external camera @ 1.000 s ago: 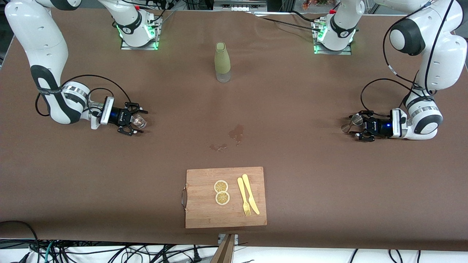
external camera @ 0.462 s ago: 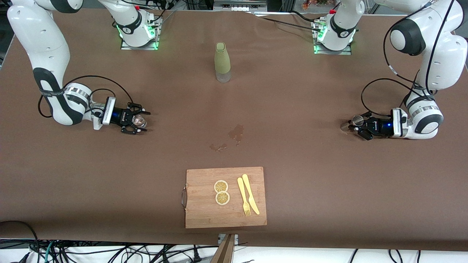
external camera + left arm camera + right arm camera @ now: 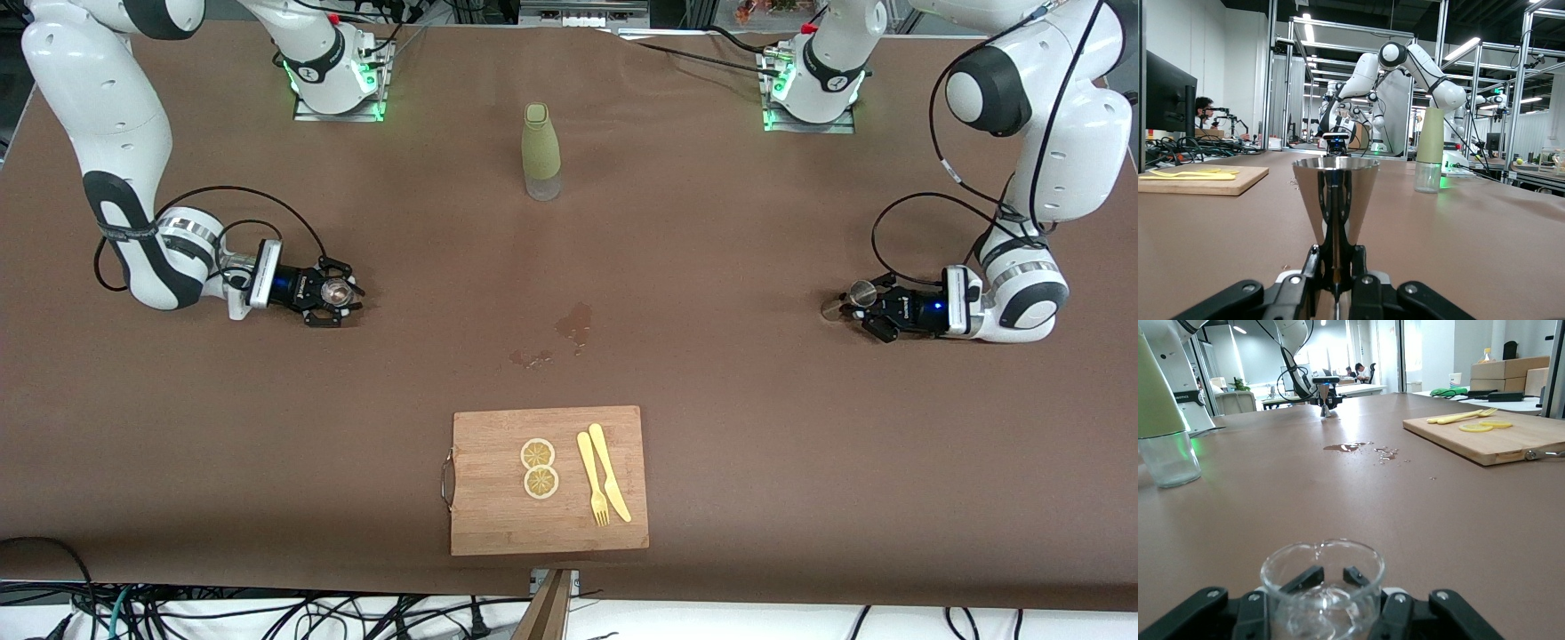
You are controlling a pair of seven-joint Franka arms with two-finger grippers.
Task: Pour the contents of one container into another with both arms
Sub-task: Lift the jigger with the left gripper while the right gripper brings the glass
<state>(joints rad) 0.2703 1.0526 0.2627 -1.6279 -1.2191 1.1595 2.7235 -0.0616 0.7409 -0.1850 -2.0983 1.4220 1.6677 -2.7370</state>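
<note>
I see my right gripper [image 3: 336, 292] closing on a glass [image 3: 336, 288] at its end of the table, my left gripper [image 3: 861, 307] pinching a metal cup [image 3: 859, 293] at the other end. Between them lie a bottle [image 3: 540, 151], a spill [image 3: 576, 324] and, nearest the camera, a cutting board [image 3: 548, 480].

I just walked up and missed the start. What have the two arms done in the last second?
Both end effectors closed in. The right end effector is still closing on the glass, and the left end effector shut on the metal jigger. Both containers still stand on the table. The bottle, spill and cutting board stayed put.
</note>
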